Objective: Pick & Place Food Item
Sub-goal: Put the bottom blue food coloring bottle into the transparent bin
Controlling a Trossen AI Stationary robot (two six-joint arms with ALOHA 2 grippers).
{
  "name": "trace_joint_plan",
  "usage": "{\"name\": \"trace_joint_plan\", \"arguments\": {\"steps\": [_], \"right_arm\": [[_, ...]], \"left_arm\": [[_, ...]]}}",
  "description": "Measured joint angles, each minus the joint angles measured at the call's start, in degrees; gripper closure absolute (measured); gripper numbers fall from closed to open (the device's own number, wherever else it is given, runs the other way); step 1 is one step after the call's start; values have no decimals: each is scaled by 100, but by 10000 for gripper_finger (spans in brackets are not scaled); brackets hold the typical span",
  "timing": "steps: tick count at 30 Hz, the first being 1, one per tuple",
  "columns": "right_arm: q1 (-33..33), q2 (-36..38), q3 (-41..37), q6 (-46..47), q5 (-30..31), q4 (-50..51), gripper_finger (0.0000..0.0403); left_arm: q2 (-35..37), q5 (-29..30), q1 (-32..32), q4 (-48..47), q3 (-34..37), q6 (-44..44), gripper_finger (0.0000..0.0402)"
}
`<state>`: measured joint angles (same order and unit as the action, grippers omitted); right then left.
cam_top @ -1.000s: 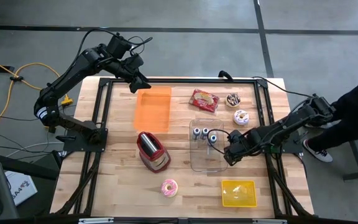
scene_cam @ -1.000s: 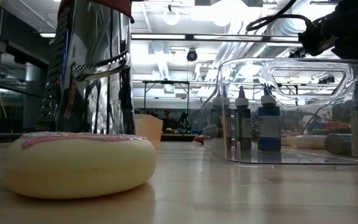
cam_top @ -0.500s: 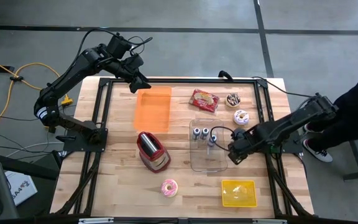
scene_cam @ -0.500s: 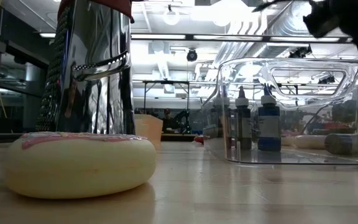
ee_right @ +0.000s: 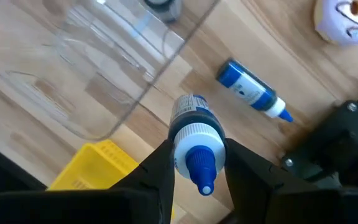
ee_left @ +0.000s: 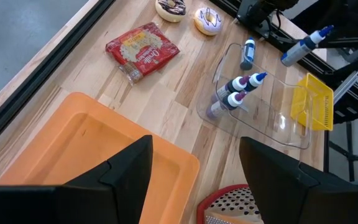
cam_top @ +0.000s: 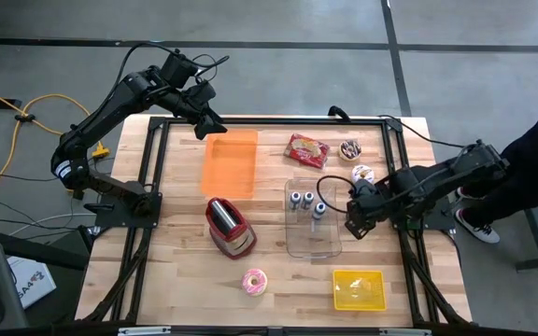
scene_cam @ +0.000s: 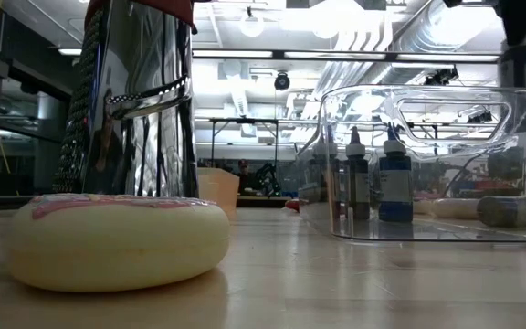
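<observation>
My right gripper [ee_right: 194, 163] has its fingers [ee_right: 157, 165] clamped on a blue squeeze bottle with a white cap [ee_right: 193, 140], just beside the clear plastic bin [cam_top: 308, 224]. My left gripper [ee_left: 194, 168], fingers wide, hangs over the orange tray [ee_left: 92, 155].

the clear bin [cam_top: 312, 222] sits mid-table with bottles [cam_top: 306, 203] inside its far end. the orange tray [cam_top: 231, 163] lies left of it, the grater [cam_top: 230, 227] nearer. behind the bin lie the snack packet [cam_top: 306, 150] and two donuts [cam_top: 354, 161]. the yellow basket [cam_top: 359, 288] sits at the near edge, a third donut [cam_top: 254, 281] to its left.
</observation>
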<state>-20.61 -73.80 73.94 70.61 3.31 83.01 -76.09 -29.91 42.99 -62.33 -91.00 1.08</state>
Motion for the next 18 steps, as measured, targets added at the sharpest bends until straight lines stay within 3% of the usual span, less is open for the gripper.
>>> {"name": "trace_joint_plan", "arguments": {"steps": [9, 18], "right_arm": [[407, -435, 507, -870, 104, -36, 293], [683, -1464, 1304, -1887, 113, -225, 293]], "left_arm": [[0, 0, -1, -1, 0, 0, 167], [0, 0, -1, -1, 0, 0, 167]]}}
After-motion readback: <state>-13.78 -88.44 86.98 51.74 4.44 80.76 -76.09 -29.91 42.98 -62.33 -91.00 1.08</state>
